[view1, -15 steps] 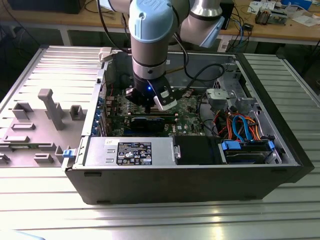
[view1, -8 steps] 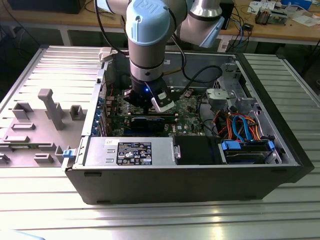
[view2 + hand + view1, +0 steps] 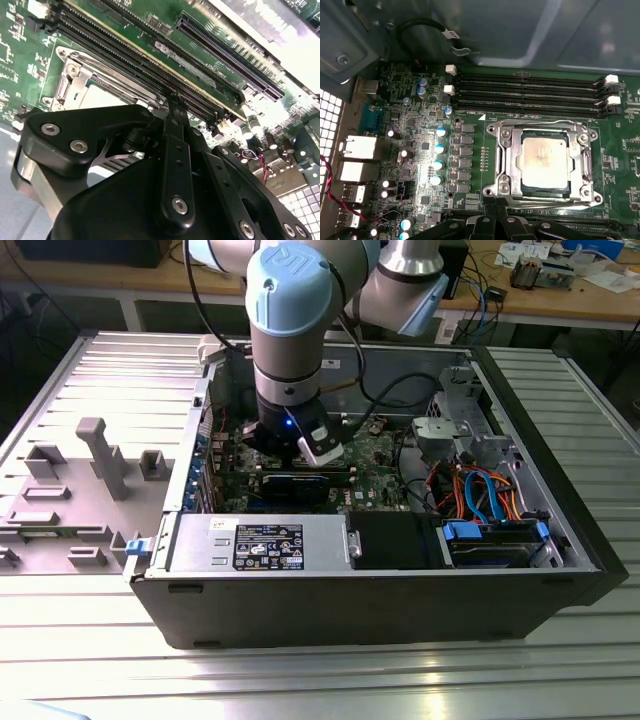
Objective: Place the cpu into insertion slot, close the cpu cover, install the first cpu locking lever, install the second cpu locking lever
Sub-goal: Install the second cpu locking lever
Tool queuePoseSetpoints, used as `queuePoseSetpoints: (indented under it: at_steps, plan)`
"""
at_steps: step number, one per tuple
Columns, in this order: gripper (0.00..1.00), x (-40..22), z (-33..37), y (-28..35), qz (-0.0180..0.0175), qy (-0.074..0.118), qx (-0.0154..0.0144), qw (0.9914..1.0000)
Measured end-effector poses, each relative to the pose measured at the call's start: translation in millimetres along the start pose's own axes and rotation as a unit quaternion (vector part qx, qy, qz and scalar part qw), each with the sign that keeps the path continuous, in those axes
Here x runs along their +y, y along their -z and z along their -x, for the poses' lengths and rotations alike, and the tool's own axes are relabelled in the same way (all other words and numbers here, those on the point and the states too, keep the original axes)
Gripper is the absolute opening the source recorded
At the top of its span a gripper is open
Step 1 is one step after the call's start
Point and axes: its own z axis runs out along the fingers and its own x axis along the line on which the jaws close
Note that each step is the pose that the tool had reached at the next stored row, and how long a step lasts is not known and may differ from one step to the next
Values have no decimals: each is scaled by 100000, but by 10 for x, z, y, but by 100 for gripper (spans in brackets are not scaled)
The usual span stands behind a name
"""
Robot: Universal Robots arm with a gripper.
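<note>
The cpu (image 3: 542, 160), a flat square chip with a silvery top, lies in the insertion slot (image 3: 506, 150) on the green board. The cpu cover (image 3: 540, 129), a thin metal frame, lies flat around the chip. Thin metal lever rods (image 3: 588, 167) run along the socket's sides. My gripper (image 3: 501, 219) hangs just off the socket's edge with its black fingers (image 3: 490, 222) pressed together and nothing between them. In the second wrist view the gripper (image 3: 175, 102) points at the board beside the socket (image 3: 75, 75) and the cpu (image 3: 102, 97). In the exterior view the gripper (image 3: 300, 452) reaches down inside the open computer case.
Long black memory slots (image 3: 530, 95) run beside the socket. Capacitors (image 3: 440, 150) and rear ports (image 3: 357, 147) stand nearby. The case (image 3: 350, 610) holds a power supply (image 3: 260, 540), a drive bay with blue and orange cables (image 3: 480, 495), and a grey fixture plate (image 3: 90, 470) lies on the exterior view's left.
</note>
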Motion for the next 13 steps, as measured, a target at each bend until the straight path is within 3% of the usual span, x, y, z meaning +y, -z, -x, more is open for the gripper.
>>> queuePoseSetpoints:
  at_steps: [5,13]
  plan:
    - [11,42,3,-36,13,635,129,99998]
    - [11,51,-8,-79,21,864,169,99996]
